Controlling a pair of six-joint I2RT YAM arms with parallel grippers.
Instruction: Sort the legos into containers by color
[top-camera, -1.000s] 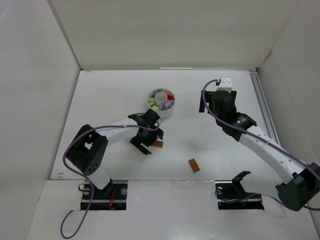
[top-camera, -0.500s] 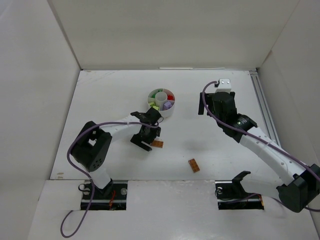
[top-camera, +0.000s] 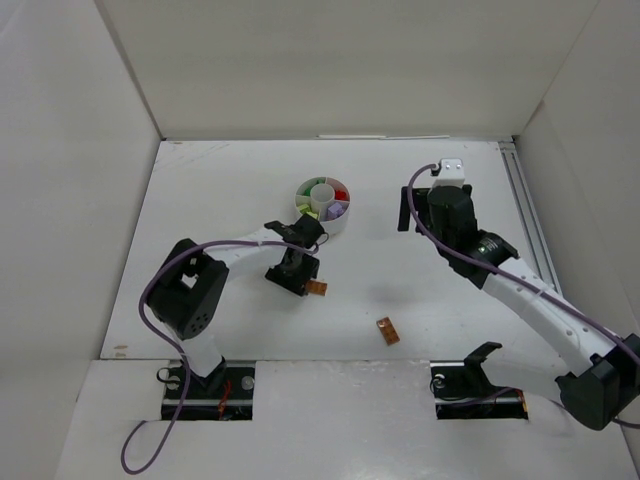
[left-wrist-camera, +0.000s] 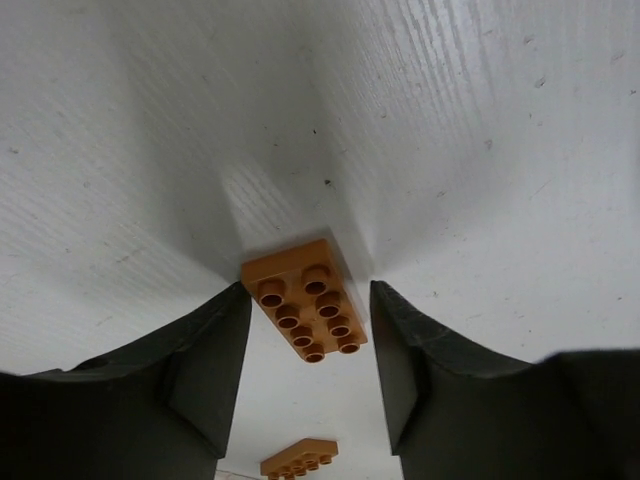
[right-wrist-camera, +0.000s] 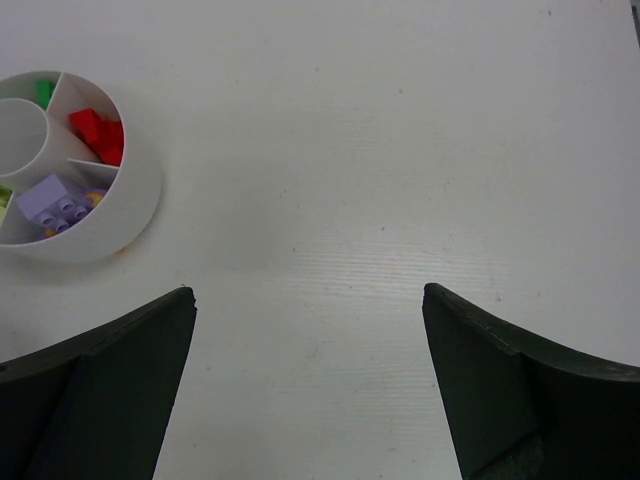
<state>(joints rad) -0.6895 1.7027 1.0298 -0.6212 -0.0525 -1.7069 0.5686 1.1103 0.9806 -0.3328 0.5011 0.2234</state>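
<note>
Left claw (left-wrist-camera: 308, 290) astride brick (left-wrist-camera: 303, 315), white table (left-wrist-camera: 480, 150)

Site was a robotics lab test cell. A white table (top-camera: 220, 190) was boxed in by plain white panels (top-camera: 330, 60) on 3 sides. The left arm (top-camera: 190, 300) and right arm (top-camera: 530, 300) were bolted at its near edge, with purple cables (top-camera: 135, 440) trailing.

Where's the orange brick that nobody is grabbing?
In the top view, the loose orange brick lies alone on the table near its front edge, to the right of the left gripper.
</note>
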